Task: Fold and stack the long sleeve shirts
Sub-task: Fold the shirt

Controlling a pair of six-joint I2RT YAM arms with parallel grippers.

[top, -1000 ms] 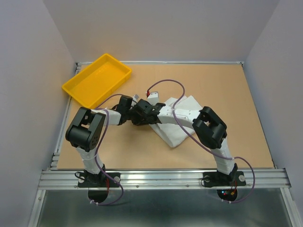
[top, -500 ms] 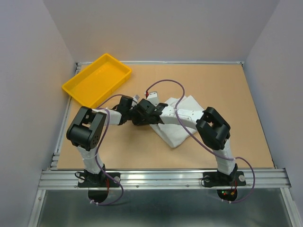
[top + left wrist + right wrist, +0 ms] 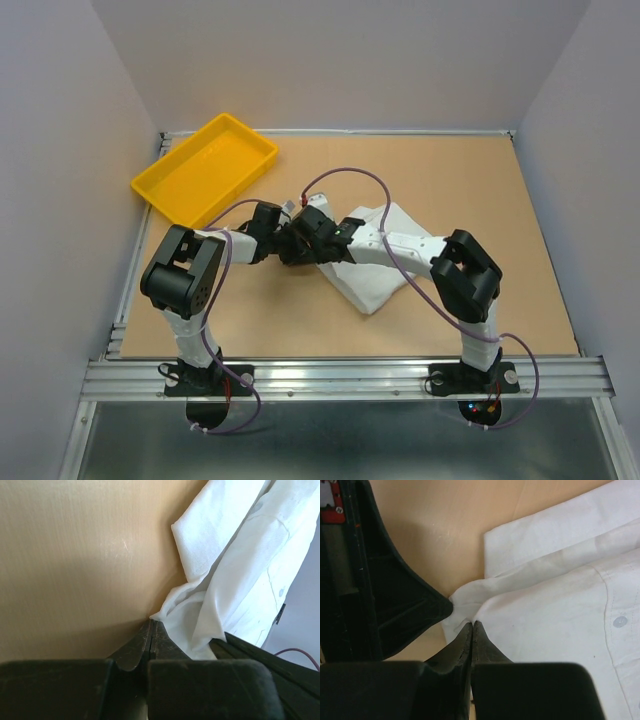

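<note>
Top external: right hand (image 3: 302, 244) pinching shirt (image 3: 372, 288), elbow (image 3: 470, 275) swung outward.

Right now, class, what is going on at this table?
Both arms meet at the left edge of a white shirt lying partly folded on the table. The left gripper and right gripper are each shut, pinching fabric at that edge. The yellow tray sits apart at the far left.

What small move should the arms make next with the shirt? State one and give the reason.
The left end effector and right end effector are both shut on the shirt's left edge, side by side, while the rest lies on the table. So probably raise both together a little, freeing that edge to fold across the shirt.
</note>
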